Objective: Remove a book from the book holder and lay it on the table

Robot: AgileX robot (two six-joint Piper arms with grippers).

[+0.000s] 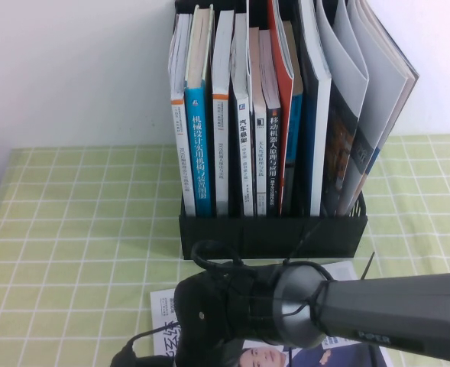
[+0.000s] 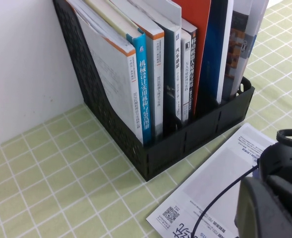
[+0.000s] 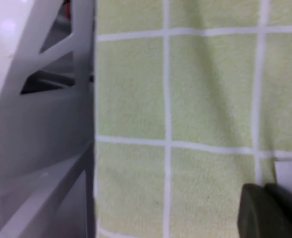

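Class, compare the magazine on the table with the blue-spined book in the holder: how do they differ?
The magazine lies flat on the green cloth, outside the book holder; the blue-spined book stands upright inside it. The magazine shows its pale cover; the book shows mainly its spine. Both carry Chinese print.

Setting: desk-style test station in an office or lab.
Counter (image 1: 72, 229) covered in green grid cloth, against a plain white wall (image 1: 64, 69); black book holder (image 1: 270, 233) filled with Chinese engineering textbooks (image 1: 202, 115).
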